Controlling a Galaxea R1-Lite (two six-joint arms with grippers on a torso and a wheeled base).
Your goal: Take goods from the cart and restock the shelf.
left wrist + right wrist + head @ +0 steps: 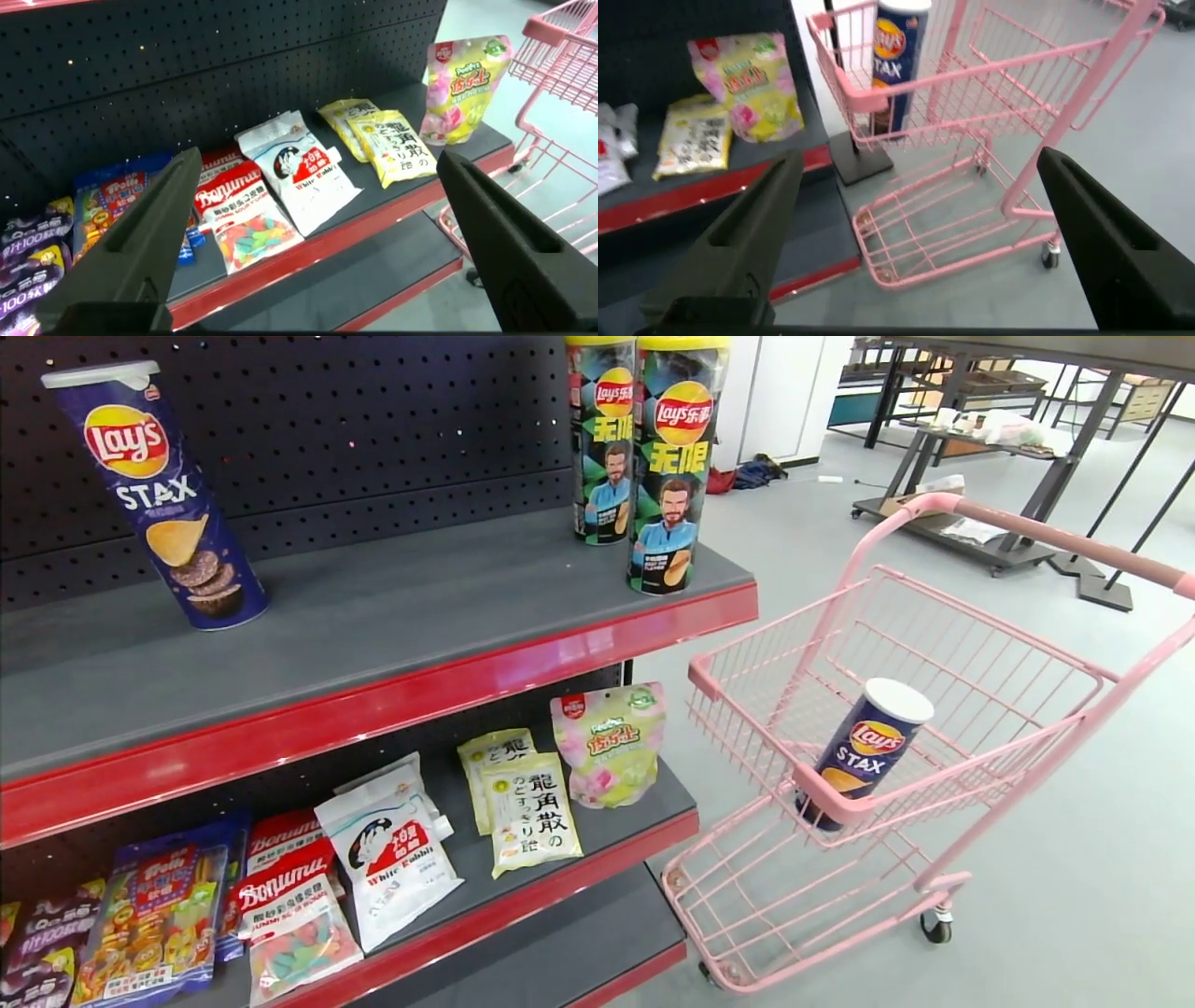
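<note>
A pink cart (pixel 756 737) stands on the floor to the right of the shelf. A blue chip can (pixel 864 751) with a white lid stands upright in its upper basket. On the grey upper shelf (pixel 392 607) a matching blue can (pixel 159 495) stands at the left, and two green-and-black cans (pixel 674 467) stand at the right end. My left gripper (pixel 318 163) is open and empty in front of the lower shelf's snack bags (pixel 299 173). My right gripper (pixel 920 163) is open and empty, some way short of the cart (pixel 990 70) and its can (pixel 896 65).
The lower shelf (pixel 597 849) holds several snack bags, and a low bottom shelf (pixel 560 952) sticks out under it. The cart's lower basket (pixel 784 915) is bare. Grey floor lies open around the cart; metal tables (pixel 990 439) stand far back on the right.
</note>
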